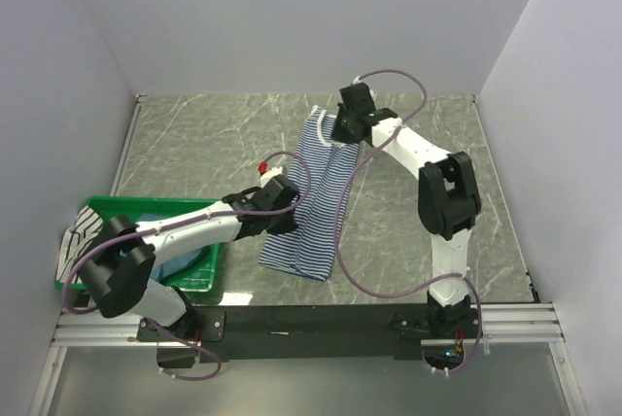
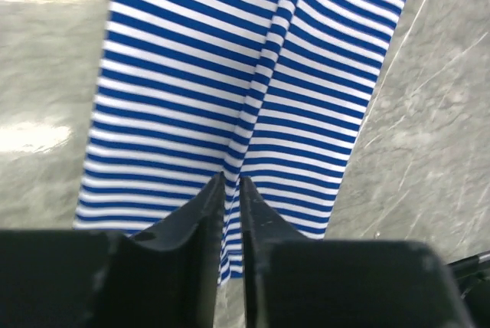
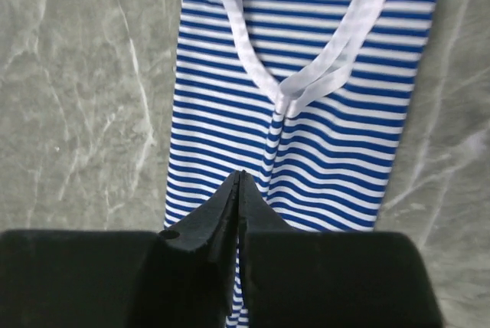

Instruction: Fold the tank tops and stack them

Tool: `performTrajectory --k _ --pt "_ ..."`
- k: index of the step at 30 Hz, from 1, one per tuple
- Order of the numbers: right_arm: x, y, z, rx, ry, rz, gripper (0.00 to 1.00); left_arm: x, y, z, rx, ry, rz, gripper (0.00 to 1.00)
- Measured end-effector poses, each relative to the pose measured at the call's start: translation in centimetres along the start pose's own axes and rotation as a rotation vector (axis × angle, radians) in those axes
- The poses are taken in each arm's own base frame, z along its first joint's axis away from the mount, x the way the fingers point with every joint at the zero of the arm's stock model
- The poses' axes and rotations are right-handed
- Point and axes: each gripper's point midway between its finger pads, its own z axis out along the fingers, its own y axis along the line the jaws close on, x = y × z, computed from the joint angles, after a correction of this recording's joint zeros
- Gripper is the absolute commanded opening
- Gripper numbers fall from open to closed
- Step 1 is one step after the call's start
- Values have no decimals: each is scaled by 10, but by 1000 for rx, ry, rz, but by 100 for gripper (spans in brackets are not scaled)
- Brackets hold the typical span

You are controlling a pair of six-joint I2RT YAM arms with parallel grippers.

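Marble table point(image 1: 194, 144): striped top point(image 1: 316, 207) beneath 2 grippers point(image 2: 231, 181) point(image 3: 240, 175).

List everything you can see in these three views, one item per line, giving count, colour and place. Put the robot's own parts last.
striped tank top: one, blue and white with white trim, lying mid-table, folded narrow
blue cloth: one, blue, inside the basket, partly hidden by the left arm
black-and-white cloth: one, striped, hanging over the basket's left rim
basket: one, green, near left of the table
table: one, grey marble pattern, between pale walls
left arm: one, white and black, reaching over the basket
right arm: one, white and black, reaching to the far end
left gripper: one, black, over the tank top's near half, fingers barely apart
right gripper: one, black, just below the neckline, fingers together
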Motion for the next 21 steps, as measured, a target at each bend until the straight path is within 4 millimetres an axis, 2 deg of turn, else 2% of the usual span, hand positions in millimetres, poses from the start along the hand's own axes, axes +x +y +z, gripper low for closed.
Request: performTrajectory --k 5,8,11,14,16,21 --pt "24 5 38 12 68 -15 0 11 -3 15 21 50 69 6" --pt "44 -5 58 39 120 -19 0 14 -8 19 46 62 90 2" --pt "55 -12 73 64 155 -21 0 21 -10 26 69 78 105 1" --pt "59 -13 86 72 167 -22 0 37 -4 39 50 123 124 1" --pt "52 -11 88 70 155 -19 0 49 -3 47 41 154 132 1" --pt "47 -20 91 78 158 -8 0 59 -32 53 112 146 145 1"
